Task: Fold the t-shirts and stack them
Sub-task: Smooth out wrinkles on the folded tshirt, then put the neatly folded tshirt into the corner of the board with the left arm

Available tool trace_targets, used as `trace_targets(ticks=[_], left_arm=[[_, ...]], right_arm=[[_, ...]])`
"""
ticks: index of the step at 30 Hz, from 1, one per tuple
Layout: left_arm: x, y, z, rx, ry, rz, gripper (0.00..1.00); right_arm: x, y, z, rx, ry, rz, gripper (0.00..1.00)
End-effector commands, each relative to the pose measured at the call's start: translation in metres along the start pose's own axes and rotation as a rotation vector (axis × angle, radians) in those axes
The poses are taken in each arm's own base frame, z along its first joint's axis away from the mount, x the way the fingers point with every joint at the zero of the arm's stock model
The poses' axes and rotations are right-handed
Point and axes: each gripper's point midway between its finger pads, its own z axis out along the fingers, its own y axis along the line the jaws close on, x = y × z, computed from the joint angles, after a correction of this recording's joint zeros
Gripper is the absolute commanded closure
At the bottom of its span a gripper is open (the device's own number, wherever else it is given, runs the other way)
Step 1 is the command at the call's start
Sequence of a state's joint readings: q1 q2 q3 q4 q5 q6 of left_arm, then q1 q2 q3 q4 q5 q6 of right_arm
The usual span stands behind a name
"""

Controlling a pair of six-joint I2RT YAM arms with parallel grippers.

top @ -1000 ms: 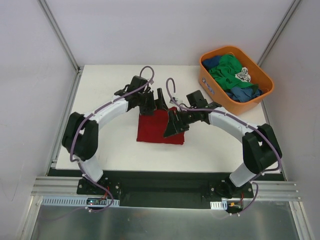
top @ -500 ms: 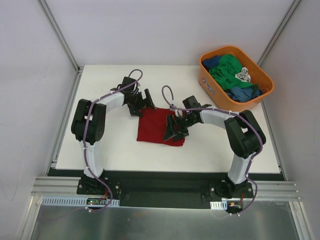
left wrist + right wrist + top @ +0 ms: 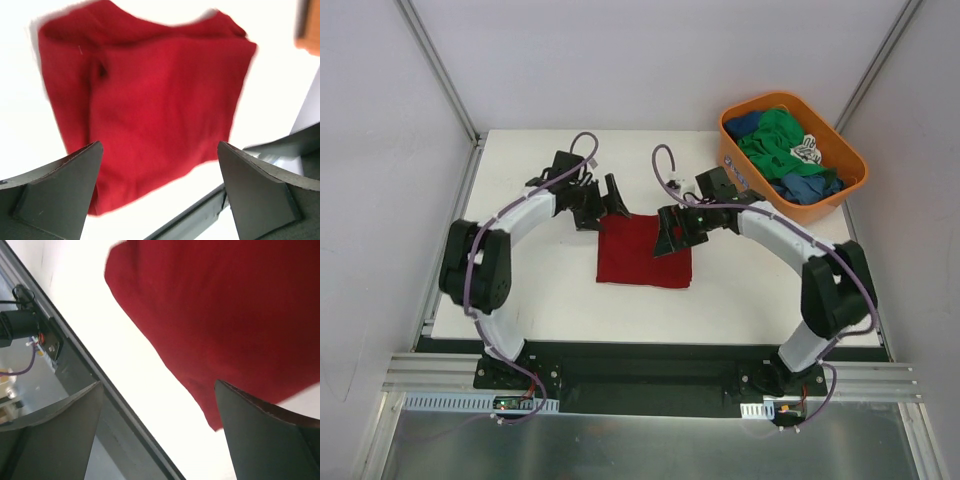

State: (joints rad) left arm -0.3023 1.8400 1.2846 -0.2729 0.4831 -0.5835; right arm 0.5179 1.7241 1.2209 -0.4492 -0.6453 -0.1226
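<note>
Top external view: folded dark red cotton t-shirt (image 3: 644, 251) lies flat mid-table, both grippers released and empty at its far edge.
Left gripper (image 3: 603, 203) hovers at the shirt's 11 o'clock corner, right gripper (image 3: 670, 232) over its 2 o'clock corner. Both wrist views show jaws spread wide, nothing between them, red cloth below. The shirt is a neat rectangle on the white table (image 3: 530, 290), probably centred so both arms reach it as the stack base. Orange plastic tub (image 3: 735, 165) at the table's 2 o'clock holds a crumpled green tee (image 3: 775, 140) and a blue tee (image 3: 808, 188), both unfolded. Likely next: fetch one.
</note>
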Motion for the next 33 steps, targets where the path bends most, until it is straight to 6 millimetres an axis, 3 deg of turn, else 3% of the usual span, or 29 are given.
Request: trace_targets(ticks=[1,6,7,8,10,17,21,22,24,25,26,28,33], left_arm=[[0.010,-0.012,-0.048,-0.022,-0.085,0.101,0.00],[0.027,0.022,-0.051,-0.162,-0.045,0.113,0.01],[0.030,0.025,-0.049,-0.171,-0.027,0.107,0.01],[0.032,0.027,-0.043,-0.170,0.000,0.097,0.01],[0.035,0.029,-0.038,-0.170,0.028,0.090,0.01],[0.042,0.036,-0.004,-0.222,0.116,0.100,0.05],[0.046,0.055,0.008,-0.351,0.133,0.101,0.19],[0.046,0.058,0.011,-0.379,0.135,0.105,0.33],[0.053,0.061,0.012,-0.431,0.150,0.115,0.49],[0.051,0.064,0.013,-0.454,0.144,0.122,0.66],[0.052,0.065,0.012,-0.472,0.143,0.116,0.74],[0.041,0.072,0.007,-0.538,0.098,0.117,1.00],[0.008,0.090,-0.015,-0.642,0.024,0.099,1.00]], right_arm=[[-0.029,0.015,-0.061,0.120,-0.190,-0.142,0.03],[-0.043,-0.004,-0.113,0.310,-0.409,-0.156,0.03],[-0.045,0.001,-0.130,0.324,-0.467,-0.166,0.03],[-0.044,-0.006,-0.138,0.359,-0.492,-0.155,0.04],[-0.042,-0.004,-0.154,0.389,-0.537,-0.169,0.04],[-0.021,-0.013,-0.169,0.475,-0.525,-0.125,0.04],[-0.013,-0.017,-0.176,0.516,-0.528,-0.118,0.03],[-0.013,-0.018,-0.178,0.525,-0.531,-0.119,0.03],[-0.011,-0.019,-0.182,0.541,-0.535,-0.126,0.03],[-0.011,-0.020,-0.184,0.548,-0.538,-0.127,0.04],[-0.011,-0.022,-0.187,0.563,-0.543,-0.126,0.04],[-0.010,-0.023,-0.190,0.578,-0.549,-0.134,0.03],[-0.009,-0.028,-0.197,0.612,-0.561,-0.130,0.04]])
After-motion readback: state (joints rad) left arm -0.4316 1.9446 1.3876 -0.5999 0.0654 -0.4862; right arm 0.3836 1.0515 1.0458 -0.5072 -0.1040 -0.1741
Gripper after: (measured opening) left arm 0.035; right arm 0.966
